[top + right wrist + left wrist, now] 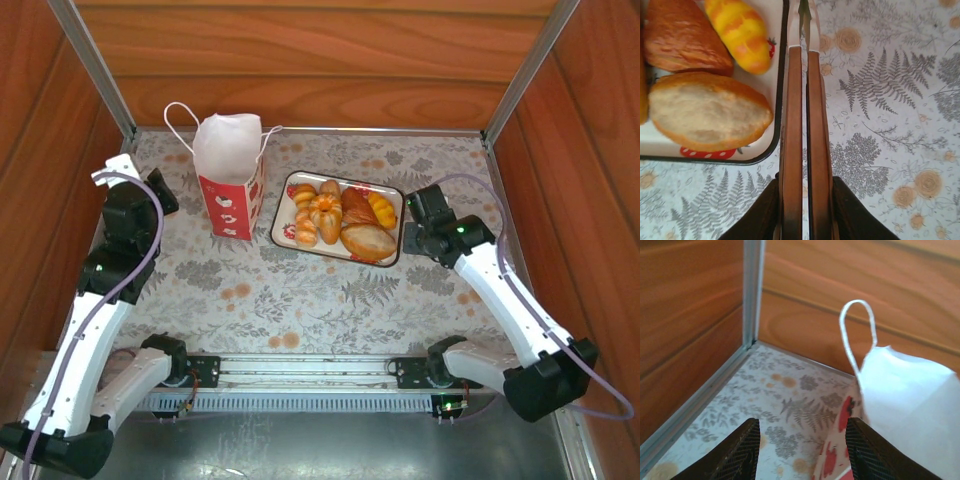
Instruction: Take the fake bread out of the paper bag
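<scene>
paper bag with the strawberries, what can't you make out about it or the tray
- Inside of the white paper bag with the red strawberry band: top external view, its crumpled white top hides what is inside.
- Same bag, left wrist view: cut off by the right and bottom edges.
- White dark-rimmed tray, right wrist view: cut off at the left and top edges.

So you had a white tray (281, 208) with a dark rim and little red strawberry prints, sat a bit right of centre toward the back. It lay flat on that grey fern-and-orange-flower cloth (300, 300). Wood-panel walls (300, 60) boxed you in on three sides, with aluminium posts (95, 65) up both back corners. A metal rail (300, 370) ran along your near edge.
</scene>
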`<state>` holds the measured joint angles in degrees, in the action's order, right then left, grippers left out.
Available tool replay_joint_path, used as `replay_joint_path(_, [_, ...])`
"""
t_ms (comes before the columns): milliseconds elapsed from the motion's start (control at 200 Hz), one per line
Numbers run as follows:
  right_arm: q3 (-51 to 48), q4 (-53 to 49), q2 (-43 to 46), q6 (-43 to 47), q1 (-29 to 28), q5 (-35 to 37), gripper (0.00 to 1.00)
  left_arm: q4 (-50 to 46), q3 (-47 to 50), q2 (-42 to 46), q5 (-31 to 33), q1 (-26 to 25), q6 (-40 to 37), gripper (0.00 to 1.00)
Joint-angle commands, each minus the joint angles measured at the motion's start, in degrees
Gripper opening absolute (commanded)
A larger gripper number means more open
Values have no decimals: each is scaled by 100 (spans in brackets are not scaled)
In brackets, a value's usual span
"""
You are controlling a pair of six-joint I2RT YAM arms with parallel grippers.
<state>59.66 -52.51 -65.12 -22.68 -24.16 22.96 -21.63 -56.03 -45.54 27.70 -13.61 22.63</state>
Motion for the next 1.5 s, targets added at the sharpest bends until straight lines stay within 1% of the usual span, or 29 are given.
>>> replay_joint_path(0, [-214, 1051, -178, 433, 374, -564, 27, 71, 225, 154, 181, 188, 414, 52])
replay_joint_path(140, [-430, 1478, -582, 664, 792, -879, 28, 132, 489, 212, 35, 253, 656, 54])
replay_joint_path(255, [-582, 1710, -823, 710, 1111, -1153, 29, 141, 564, 194, -37, 253, 701, 56])
replay_joint_path(360, [-657, 1727, -1035, 716, 1345, -1231, 31, 145, 600, 197, -63, 253, 729, 56])
replay_joint_path(480, [-743, 1625, -1218, 682, 1557, -1480, 35, 158, 642, 236, -47, 260, 735, 56])
replay_joint_path(575, [-849, 1516, -1311, 662, 1628, -1582, 39, 156, 686, 281, 6, 256, 734, 56])
replay_joint_path(785, [-1096, 1331, -1512, 515, 1728, -1562, 42, 163, 778, 291, 51, 314, 765, 56])
replay_joint_path(955, [-996, 1073, -1754, 310, 1801, -1267, 43, 175, 839, 277, -16, 346, 831, 56])
replay_joint_path(1264, [-680, 982, -2215, 530, 1882, -1077, 47, 233, 987, 208, -68, 359, 962, 56])
replay_joint_path(1494, [-305, 960, -2888, 675, 1886, -1180, 48, 248, 1185, 189, 56, 371, 1019, 56])
